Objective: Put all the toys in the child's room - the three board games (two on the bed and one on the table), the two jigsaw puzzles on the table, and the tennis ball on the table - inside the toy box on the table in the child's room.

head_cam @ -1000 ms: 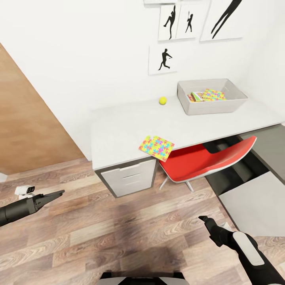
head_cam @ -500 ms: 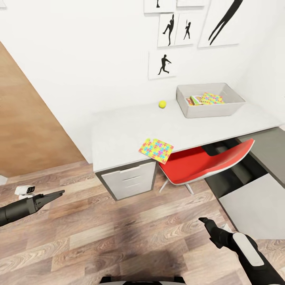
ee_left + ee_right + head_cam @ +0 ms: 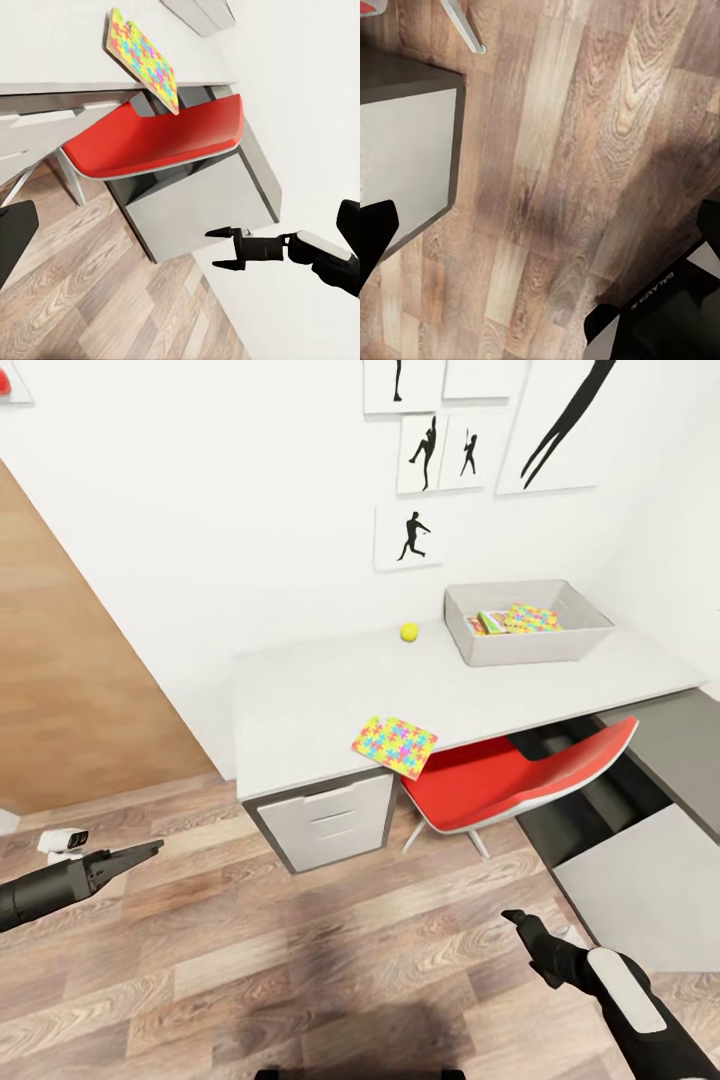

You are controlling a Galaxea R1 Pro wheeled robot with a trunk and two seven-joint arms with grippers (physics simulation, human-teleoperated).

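Both arms hang low over the floor; right end effector [image 3: 225, 249] spread apart (left [image 3: 150, 847] unreadable).

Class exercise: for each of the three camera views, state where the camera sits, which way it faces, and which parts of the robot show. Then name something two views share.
Head view: high on the robot, facing down at the table; both arms show low.
Left wrist view: on the left arm, facing the red chair and the right end effector.
Right wrist view: on the right arm, facing the wood floor; dark robot parts at edges.
Shared: the jigsaw puzzle overhanging the table edge, in head and left wrist views.
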